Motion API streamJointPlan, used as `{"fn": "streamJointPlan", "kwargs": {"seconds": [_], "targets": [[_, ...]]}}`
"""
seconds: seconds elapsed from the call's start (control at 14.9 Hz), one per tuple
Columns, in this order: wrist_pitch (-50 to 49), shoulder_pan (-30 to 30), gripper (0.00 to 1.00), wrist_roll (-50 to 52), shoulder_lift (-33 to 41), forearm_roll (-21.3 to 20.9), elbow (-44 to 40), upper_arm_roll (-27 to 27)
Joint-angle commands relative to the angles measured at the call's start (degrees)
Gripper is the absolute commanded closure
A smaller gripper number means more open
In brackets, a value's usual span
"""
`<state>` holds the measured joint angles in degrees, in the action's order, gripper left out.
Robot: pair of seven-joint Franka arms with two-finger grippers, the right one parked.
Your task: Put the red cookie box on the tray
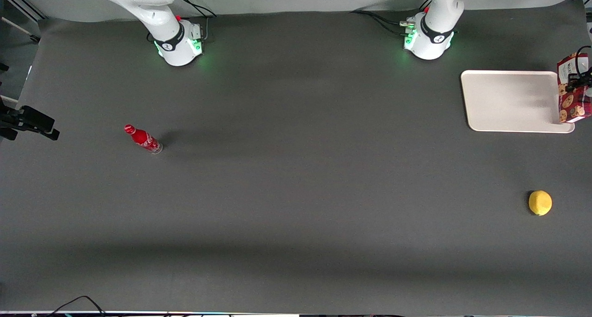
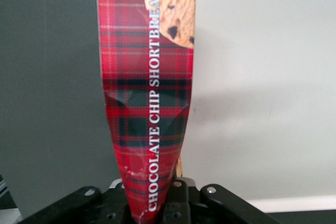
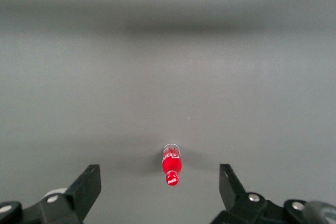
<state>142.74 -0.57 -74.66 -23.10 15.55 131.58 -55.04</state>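
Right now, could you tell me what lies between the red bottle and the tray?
Only bare dark table shows in the front view between the red bottle and the tray. The gripper holds the red cookie box at the tray's edge.

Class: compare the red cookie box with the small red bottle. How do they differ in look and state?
The red cookie box is long, tartan-printed and flat-sided; the red bottle is small, round and red with white lettering. The box is clamped in the gripper jaws at the tray edge; the bottle stands alone on the table. Both are red.

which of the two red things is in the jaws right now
The long red plaid cookie box, pinched by the left arm's gripper over the cream tray's edge. The small red bottle stands alone toward the parked arm's end.
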Motion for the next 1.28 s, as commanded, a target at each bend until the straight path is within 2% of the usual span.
{"fn": "streamJointPlan", "kwargs": {"seconds": [0.0,0.07,0.13,0.2,0.47,0.6,0.87,1.21], "targets": [[0.26,-1.01,0.85,-2.51,-0.01,2.46,-0.45,0.02],[0.26,-1.01,0.51,-2.51,-0.01,2.73,-0.54,0.11],[0.26,-0.92,0.28,-2.51,-0.01,2.73,-0.54,0.11],[0.09,-0.92,0.00,-2.51,-0.01,2.91,-0.54,0.20],[-1.14,-0.22,0.00,-2.51,0.34,3.79,-1.94,0.20],[-8.04,0.22,0.00,-2.25,0.86,3.87,-6.65,0.20],[-26.84,0.57,0.00,1.16,0.87,3.09,-22.90,0.11],[-55.24,0.66,0.00,14.61,0.95,0.71,-50.58,2.82]]}}
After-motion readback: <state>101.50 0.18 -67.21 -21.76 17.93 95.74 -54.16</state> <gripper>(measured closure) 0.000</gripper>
